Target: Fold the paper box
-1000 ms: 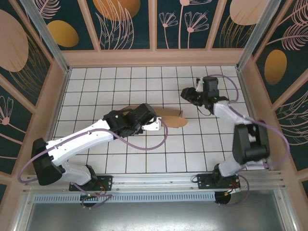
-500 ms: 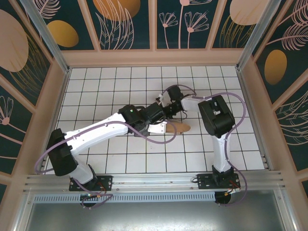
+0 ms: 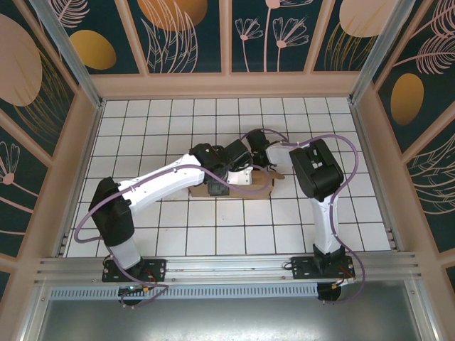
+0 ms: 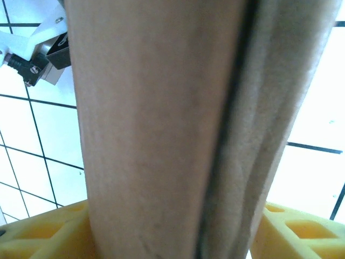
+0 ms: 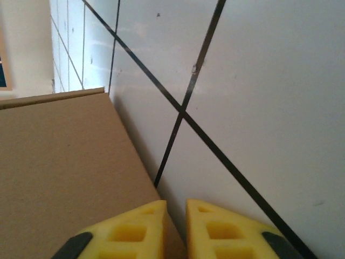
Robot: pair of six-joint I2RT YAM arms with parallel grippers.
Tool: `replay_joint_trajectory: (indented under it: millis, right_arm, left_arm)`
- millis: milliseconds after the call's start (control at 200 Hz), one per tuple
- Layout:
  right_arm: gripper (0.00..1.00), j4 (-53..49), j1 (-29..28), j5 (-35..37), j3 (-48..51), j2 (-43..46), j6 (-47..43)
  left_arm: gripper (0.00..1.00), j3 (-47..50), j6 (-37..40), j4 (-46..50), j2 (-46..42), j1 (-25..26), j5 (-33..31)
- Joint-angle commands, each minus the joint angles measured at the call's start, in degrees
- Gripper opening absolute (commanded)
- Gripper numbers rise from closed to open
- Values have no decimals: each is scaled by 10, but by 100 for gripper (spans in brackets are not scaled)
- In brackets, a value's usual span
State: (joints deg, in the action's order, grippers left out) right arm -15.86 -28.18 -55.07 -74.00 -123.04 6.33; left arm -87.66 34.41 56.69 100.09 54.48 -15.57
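Note:
The paper box [image 3: 250,187] is a brown cardboard piece lying mid-table, partly covered by both arms. In the left wrist view its layered cardboard [image 4: 161,118] stands upright close to the camera and spans the whole gap between the yellow fingers [image 4: 48,232]. My left gripper [image 3: 229,169] [image 4: 175,213] is open around it. My right gripper [image 3: 261,158] [image 5: 176,210] sits at the box's far right edge, fingers nearly together with nothing between them. The cardboard panel [image 5: 59,162] lies just left of those fingers, its edge running under the left one.
The white gridded table [image 3: 298,224] is walled by a wooden frame [image 3: 227,85]. A metal rail [image 3: 227,270] runs along the near edge by the arm bases. A white and metal arm part [image 4: 32,54] shows beside the cardboard. Purple cables loop over both arms.
The right arm swung from the back right to the box at the centre. The left arm moved a little lower, and the box shifted slightly.

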Motion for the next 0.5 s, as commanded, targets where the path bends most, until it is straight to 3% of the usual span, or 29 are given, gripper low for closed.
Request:
replay_joint_trajectory:
  millis: [0, 300, 495]
  right_arm:
    - [21, 10, 2, 42, 4, 4, 5]
    - [47, 39, 23, 106, 16, 62, 22]
    - [50, 47, 26, 122, 22, 89, 24]
  left_arm:
    - [70, -16, -8, -3, 7, -1, -11]
    - [85, -26, -10, -13, -7, -1, -25]
    - [94, -21, -11, -21, -28, -1, -27]
